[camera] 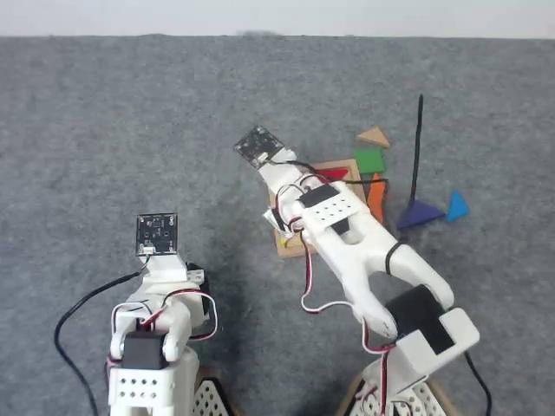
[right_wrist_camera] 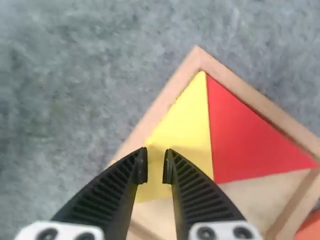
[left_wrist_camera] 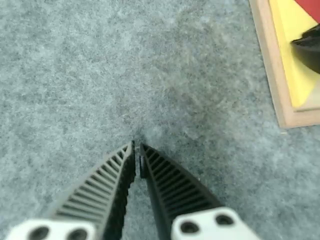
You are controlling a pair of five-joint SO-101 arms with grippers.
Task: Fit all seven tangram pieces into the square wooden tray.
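Note:
My right gripper (right_wrist_camera: 154, 162) hangs slightly open, holding nothing, just above the yellow triangle (right_wrist_camera: 182, 125) lying in a corner of the square wooden tray (right_wrist_camera: 165, 100). A red triangle (right_wrist_camera: 240, 137) lies flush beside the yellow one. In the high view the right arm (camera: 334, 217) covers most of the tray (camera: 288, 250). Outside it on the carpet are a tan triangle (camera: 374, 136), a green square (camera: 368, 160), an orange piece (camera: 375, 198), a dark blue triangle (camera: 421, 214) and a light blue triangle (camera: 457, 205). My left gripper (left_wrist_camera: 136, 148) is shut over bare carpet, short of the tray's corner (left_wrist_camera: 280, 95).
A thin black tie end sticks out from the right arm over the carpet between the green square and the blue triangles. Grey carpet stretches wide on the left and far side of the table. The left arm (camera: 156, 286) stays near its base.

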